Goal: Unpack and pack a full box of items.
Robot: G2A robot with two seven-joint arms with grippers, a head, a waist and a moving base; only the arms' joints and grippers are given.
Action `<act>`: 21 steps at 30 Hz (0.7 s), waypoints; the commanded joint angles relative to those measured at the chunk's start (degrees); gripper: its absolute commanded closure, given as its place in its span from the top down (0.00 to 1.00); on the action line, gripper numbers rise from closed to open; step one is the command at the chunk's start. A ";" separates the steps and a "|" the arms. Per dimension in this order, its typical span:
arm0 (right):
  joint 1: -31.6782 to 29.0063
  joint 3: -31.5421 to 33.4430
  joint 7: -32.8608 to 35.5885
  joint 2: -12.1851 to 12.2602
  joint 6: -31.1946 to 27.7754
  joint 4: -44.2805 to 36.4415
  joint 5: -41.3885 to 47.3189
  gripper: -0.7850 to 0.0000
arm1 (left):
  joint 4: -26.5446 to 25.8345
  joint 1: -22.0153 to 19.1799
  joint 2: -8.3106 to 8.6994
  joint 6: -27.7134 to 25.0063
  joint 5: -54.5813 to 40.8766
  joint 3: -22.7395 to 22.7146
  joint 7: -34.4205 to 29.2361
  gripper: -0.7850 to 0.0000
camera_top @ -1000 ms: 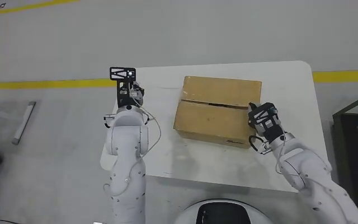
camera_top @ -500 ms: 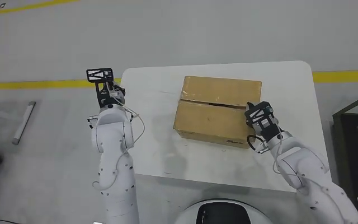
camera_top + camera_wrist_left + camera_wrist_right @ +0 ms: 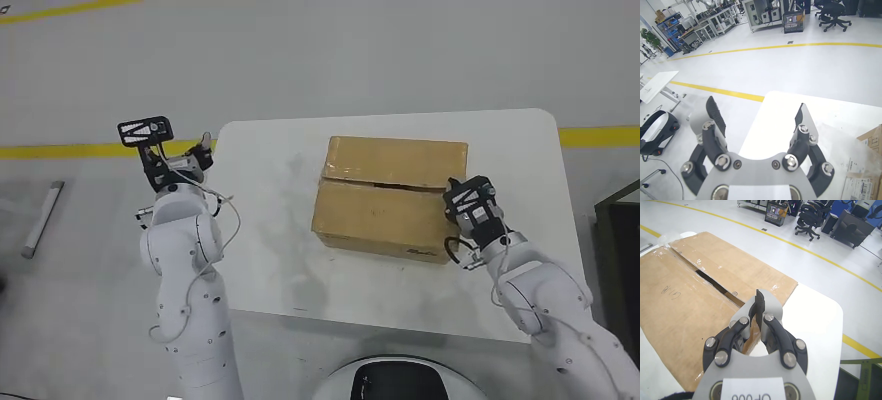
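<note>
Just ahead of the right gripper (image 3: 758,298) lay one cardboard box (image 3: 390,197), its short end at that gripper's fingertips. The box's long axis ran away from the right gripper toward the left gripper (image 3: 756,109), slightly skewed on the single white table (image 3: 270,260). Two top flaps were folded down, meeting in one seam along that axis, with a dark slit (image 3: 711,283) gaping just beyond the right gripper. The right gripper's pads were pressed together, with nothing visible between them. The left gripper hung spread wide and empty over the table's edge, the box well apart off to its side.
</note>
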 commanded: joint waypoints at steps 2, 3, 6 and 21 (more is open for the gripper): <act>-0.49 1.85 -0.42 0.00 1.19 -1.16 1.56 0.00 | -1.32 0.44 0.07 -2.16 -0.27 1.76 -0.10 1.00; -0.80 2.73 -0.52 0.02 1.61 -1.55 2.27 0.00 | -1.85 0.59 0.08 -2.94 -0.27 2.50 -0.30 1.00; -1.78 6.19 -0.66 0.14 2.74 -2.63 4.03 0.00 | -3.19 0.98 -0.08 -5.40 -1.69 6.03 -0.61 1.00; -7.77 18.83 -3.01 0.63 3.78 -1.88 8.90 0.00 | 8.12 -4.78 -3.20 -15.74 -10.19 35.92 0.16 1.00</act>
